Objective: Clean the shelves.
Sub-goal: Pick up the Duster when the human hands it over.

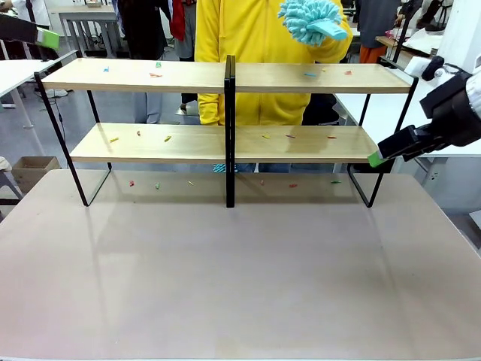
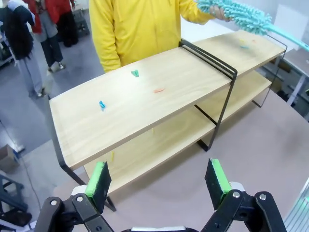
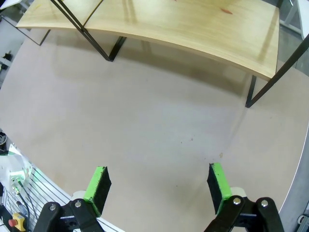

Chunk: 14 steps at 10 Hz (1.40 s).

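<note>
Wide two-tier light-wood shelves on thin black frame (image 1: 188, 75) stand on far part of grey-brown tabletop (image 1: 240, 286), w/ small coloured scraps (image 1: 155, 74) on both boards. Risk: right gripper (image 3: 157, 181) (jaws spread, empty) is near shelves' right end leg, so a swing could knock the frame. Left gripper (image 2: 159, 176) is spread and empty too, off shelves' left end. Behind shelves, person in yellow top (image 1: 248, 30) holds fluffy teal duster (image 1: 310, 20) above top board; a sweep may flick scraps off. Black centre post (image 1: 230, 128) blocks a full-length pass.

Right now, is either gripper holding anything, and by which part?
No: the left gripper and the right gripper both stand open and empty. The person's hand holds the fluffy teal duster; the grip is on its fluffy part.
</note>
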Each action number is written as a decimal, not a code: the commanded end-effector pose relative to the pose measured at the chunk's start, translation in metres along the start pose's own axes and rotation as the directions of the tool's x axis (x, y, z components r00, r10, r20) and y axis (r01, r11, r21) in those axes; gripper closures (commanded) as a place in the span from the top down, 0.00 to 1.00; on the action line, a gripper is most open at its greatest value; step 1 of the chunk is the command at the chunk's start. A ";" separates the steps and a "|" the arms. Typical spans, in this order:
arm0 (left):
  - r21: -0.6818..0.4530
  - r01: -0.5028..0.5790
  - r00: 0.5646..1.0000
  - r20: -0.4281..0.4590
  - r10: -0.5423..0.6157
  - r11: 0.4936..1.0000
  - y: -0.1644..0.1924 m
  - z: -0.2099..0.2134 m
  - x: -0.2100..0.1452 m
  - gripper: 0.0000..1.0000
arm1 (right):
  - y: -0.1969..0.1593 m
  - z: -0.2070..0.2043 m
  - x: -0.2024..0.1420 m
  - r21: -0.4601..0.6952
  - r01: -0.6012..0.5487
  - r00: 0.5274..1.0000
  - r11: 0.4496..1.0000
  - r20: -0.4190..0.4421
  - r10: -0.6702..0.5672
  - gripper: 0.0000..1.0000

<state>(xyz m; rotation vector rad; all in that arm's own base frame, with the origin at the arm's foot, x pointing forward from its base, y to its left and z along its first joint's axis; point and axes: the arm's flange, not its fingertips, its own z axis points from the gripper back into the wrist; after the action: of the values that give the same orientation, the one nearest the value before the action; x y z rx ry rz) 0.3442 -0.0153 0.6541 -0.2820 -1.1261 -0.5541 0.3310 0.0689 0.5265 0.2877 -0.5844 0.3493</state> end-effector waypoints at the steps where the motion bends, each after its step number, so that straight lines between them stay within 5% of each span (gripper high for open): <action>1: 0.015 0.038 0.999 0.011 -0.038 0.999 -0.016 0.002 -0.005 1.00 | -0.009 -0.005 -0.003 0.035 -0.014 1.000 0.999 0.007 0.013 1.00; 14: -0.025 0.046 0.999 0.027 -0.045 0.999 -0.034 0.018 -0.024 1.00 | 0.013 0.018 -0.008 0.010 -0.062 0.996 0.998 0.061 0.062 1.00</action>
<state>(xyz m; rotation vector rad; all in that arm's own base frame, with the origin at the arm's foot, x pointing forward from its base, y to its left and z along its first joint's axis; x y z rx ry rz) 0.3210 -0.0298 0.6454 -0.2869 -1.1349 -0.5894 0.3162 0.0761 0.5477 0.2796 -0.6458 0.3858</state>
